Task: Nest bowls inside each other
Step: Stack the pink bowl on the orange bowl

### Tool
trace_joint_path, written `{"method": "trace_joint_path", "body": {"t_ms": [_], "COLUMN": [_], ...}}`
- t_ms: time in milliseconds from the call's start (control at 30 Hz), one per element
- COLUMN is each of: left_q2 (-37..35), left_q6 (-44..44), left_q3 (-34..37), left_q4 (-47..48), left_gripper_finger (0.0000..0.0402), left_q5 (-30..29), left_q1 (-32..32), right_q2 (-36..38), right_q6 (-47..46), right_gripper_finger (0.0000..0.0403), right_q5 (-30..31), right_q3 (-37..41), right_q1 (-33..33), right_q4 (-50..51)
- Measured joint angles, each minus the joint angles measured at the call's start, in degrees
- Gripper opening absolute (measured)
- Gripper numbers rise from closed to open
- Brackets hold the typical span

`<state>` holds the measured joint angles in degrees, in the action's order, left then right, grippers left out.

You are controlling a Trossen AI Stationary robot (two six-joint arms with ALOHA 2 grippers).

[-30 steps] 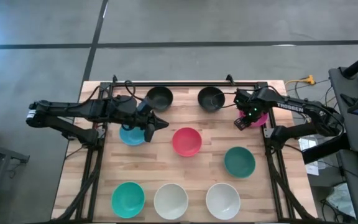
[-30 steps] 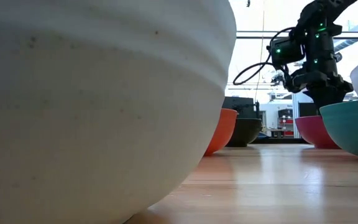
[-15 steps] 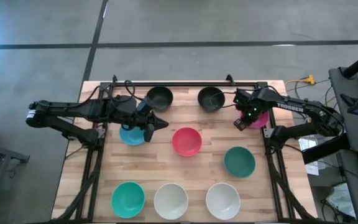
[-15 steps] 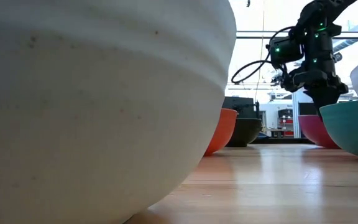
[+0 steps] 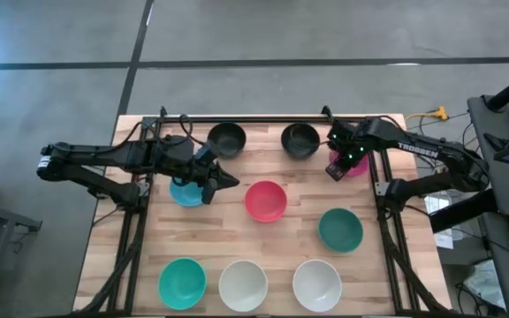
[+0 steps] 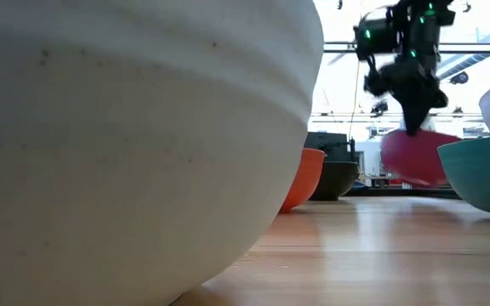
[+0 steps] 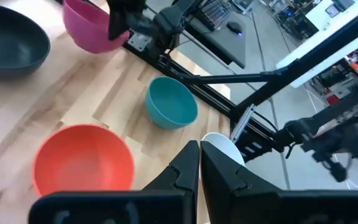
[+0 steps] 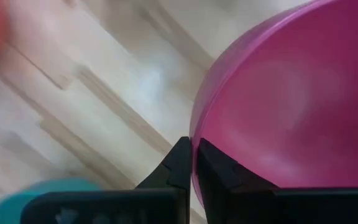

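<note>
A: Start at the right gripper. Are its jaws closed on something?

B: Yes, pinched on the rim of the magenta bowl, wall between the fingers. In the low view that bowl hangs clear of the desk, tilted, over the far right part of it.

A: And the left gripper?

B: Jaws closed on nothing, hovering near the blue bowl at the left of the desk, pointing toward the red bowl.

A: Where are the rest?

B: Two black bowls sit along the far edge, one teal bowl on the right, another teal one and two white bowls along the near edge. All separate, nothing nested, so I judge the task barely begun.

A: What could go wrong?

B: A rim pinch on a light plastic bowl is thin. It could swing or slip out in transit. Released tilted over another bowl, it may land on that rim and tip off. A low carry could also clip the nearer black bowl, which is just beside it.
</note>
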<state>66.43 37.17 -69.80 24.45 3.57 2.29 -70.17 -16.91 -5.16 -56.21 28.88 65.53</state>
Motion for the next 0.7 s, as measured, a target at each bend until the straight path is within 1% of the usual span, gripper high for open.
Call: {"method": "trace_joint_path", "body": {"t_ms": [133,233,333,400,467,600,633,700], "left_q2": [0.0,-0.2,-1.0,-1.7,-2.1,-3.7,-4.2,-5.3], "left_q6": [-0.1,-2.0,-3.5,-4.9,-7.8,-13.8,-14.8,-15.4], "left_q3": [0.0,0.0,0.0,0.0,0.0,0.0,0.0,0.0], "left_q4": [0.0,0.1,0.6,0.6,0.5,2.4,3.5,6.0], "left_gripper_finger": [0.0,0.0,0.0,0.0,0.0,0.0,0.0,0.0], "left_q5": [0.1,0.8,0.9,0.9,0.9,0.8,0.8,0.7], "left_q1": [0.0,0.0,0.0,0.0,0.0,0.0,0.0,0.0], "right_q2": [0.0,0.0,0.0,0.0,0.0,-0.5,-1.0,-2.7], "right_q6": [-1.4,-2.2,-1.4,1.6,7.5,24.9,30.0,39.8], "right_gripper_finger": [0.0012,0.0012,0.0012,0.0013,0.0013,0.0013,0.0013,0.0013], "right_q5": [0.1,0.3,0.8,0.8,0.9,1.3,1.4,1.5], "right_q3": [-8.2,-14.7,-20.3,-23.2,-25.2,-26.5,-26.5,-26.7], "right_q1": [-2.3,-4.5,-7.8,-10.7,-14.9,-24.8,-27.0,-30.7], "right_q4": [0.0,-0.9,-4.3,-8.0,-13.2,-24.1,-26.0,-25.7]}}
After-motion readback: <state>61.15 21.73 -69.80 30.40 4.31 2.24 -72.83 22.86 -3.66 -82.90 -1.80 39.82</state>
